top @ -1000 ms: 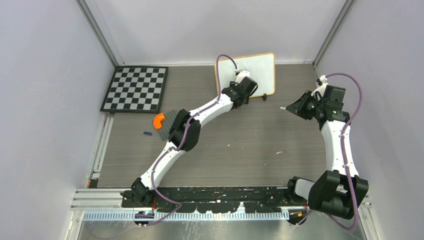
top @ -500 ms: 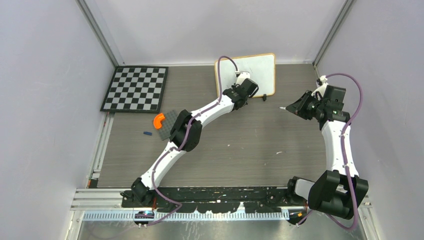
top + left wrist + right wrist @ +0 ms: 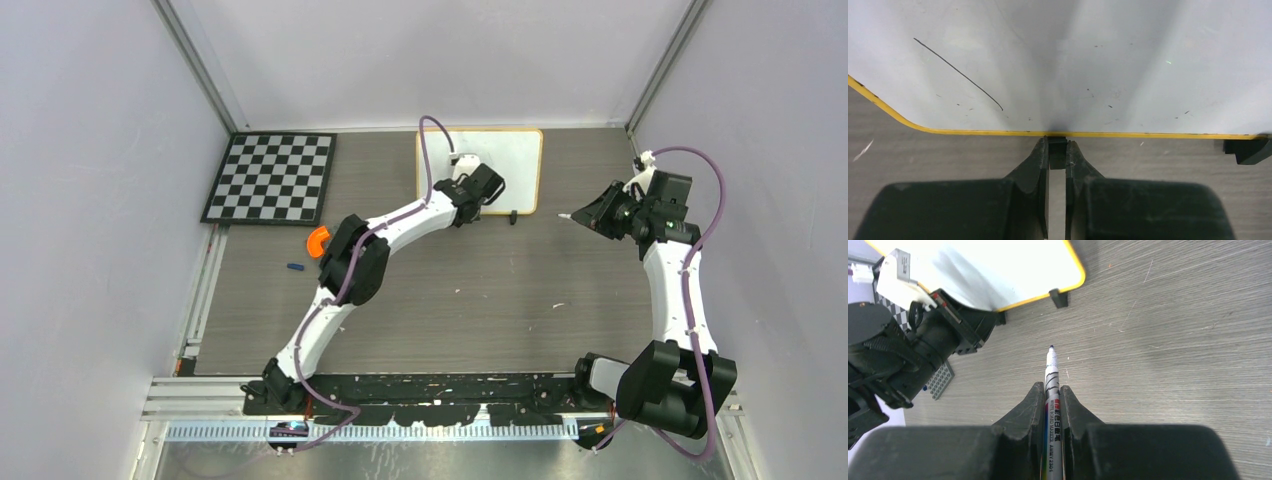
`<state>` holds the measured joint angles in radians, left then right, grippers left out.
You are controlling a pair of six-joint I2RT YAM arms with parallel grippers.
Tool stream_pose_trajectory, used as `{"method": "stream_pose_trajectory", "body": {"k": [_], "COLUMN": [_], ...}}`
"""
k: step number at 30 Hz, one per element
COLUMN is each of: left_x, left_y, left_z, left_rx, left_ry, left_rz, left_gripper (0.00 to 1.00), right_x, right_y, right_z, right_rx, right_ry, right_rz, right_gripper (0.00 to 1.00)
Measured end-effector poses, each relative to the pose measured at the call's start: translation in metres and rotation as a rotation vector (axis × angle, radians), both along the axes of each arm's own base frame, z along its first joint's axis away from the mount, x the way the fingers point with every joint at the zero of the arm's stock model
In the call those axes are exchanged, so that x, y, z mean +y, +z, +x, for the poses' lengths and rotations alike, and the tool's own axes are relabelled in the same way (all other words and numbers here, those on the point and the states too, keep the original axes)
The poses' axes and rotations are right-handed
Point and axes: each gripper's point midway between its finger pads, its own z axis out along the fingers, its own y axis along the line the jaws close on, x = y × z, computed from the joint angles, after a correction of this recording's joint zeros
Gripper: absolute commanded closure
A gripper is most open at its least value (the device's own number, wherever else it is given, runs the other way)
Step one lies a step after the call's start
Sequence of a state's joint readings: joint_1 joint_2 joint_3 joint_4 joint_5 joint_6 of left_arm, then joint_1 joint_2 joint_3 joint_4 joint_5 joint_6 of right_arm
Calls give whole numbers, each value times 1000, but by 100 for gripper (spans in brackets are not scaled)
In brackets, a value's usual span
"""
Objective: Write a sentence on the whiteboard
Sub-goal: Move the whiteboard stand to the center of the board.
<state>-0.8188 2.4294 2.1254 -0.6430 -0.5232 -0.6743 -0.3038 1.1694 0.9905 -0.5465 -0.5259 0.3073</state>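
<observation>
The whiteboard [image 3: 512, 158] stands at the back middle of the table, with a thin orange-yellow frame and black feet. No blue sentence shows on it. In the left wrist view the whiteboard [image 3: 1058, 65] bears only a thin dark stray line [image 3: 958, 75]. My left gripper [image 3: 488, 200] is shut on one black foot [image 3: 1057, 152] at the board's lower edge; the other foot [image 3: 1250, 149] is free. My right gripper [image 3: 592, 215] is shut on a whiteboard marker [image 3: 1051, 370], tip pointing left and held away from the whiteboard [image 3: 998, 270].
A black-and-white checkerboard [image 3: 270, 178] lies at the back left. An orange curved piece [image 3: 317, 240] and a small blue piece [image 3: 295, 267] lie left of my left arm. A grey studded plate [image 3: 938, 380] shows in the right wrist view.
My left gripper has swung left and nearer, dragging the whiteboard left and turning it squarer to the table. The right arm and marker have not moved.
</observation>
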Motion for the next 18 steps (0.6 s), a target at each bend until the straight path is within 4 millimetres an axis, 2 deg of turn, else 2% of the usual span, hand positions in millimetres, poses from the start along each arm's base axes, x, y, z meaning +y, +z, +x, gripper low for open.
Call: {"method": "stream_pose_trajectory", "body": {"k": [8,9,11,14,18], "left_x": [45,49,54,51,36], "left_y": [3,3,0,-4,-5], "left_z": [-52,-58,-68,-78,-92], "left_rx": [87,96,115,134,152], "left_ry": [69,73,81,76,30], "left_rz": [15,14,10,2,-9], "left_gripper": [100,96,82,63,54], "right_x": [-1,-1,0,0,0], "right_y": [2,3,5,6,7], "right_z": [-1,-1,-1,-2,-2], "right_rx": [-3,-6,-13,-18,-18], "right_ry": [-8,-7,-6,-3,-4], "right_rz": [6,7,9,10,10], "right_gripper": [100,100,100,100,100]}}
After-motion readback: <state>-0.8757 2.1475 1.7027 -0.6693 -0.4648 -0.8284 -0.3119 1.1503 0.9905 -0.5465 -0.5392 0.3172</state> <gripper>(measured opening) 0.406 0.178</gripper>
